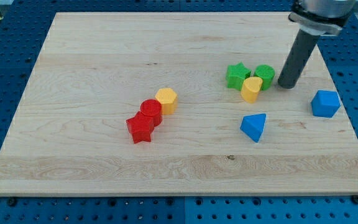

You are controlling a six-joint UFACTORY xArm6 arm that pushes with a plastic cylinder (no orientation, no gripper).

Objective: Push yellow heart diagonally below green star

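The yellow heart (251,89) lies right of the board's centre, touching the green star (236,76) at its upper left and the green round block (265,75) at its upper right. My tip (287,85) rests on the board just to the right of the green round block and to the upper right of the yellow heart, a small gap away from both.
A blue triangular block (254,127) lies below the heart. A blue block (325,103) sits near the right edge. A yellow hexagon (166,99), a red round block (151,112) and a red star (140,128) form a cluster left of centre. The wooden board (92,62) has blue pegboard around it.
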